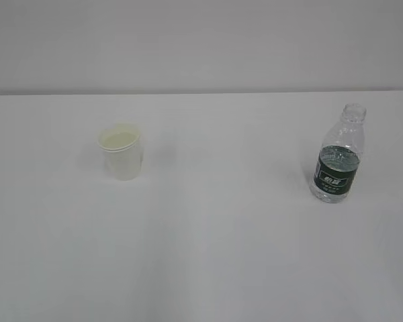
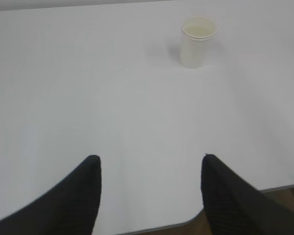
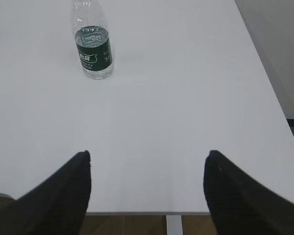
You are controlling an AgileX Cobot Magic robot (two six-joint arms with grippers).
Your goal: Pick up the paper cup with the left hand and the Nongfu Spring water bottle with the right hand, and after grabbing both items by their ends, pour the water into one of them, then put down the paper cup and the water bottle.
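Both hands hover with fingers [image 2: 83, 196] spread, holding nothing.

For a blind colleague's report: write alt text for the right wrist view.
A small clear ribbed plastic bottle with a dark green label, capless and upright, stands alone at the upper left on a plain white table. The right claw is open in the foreground near the table's front edge, well short of the bottle, holding nothing.

Even, diffuse, bright light; table [image 1: 208, 255] nearly washed out. Shadows faint. All views slightly soft, possibly low resolution.
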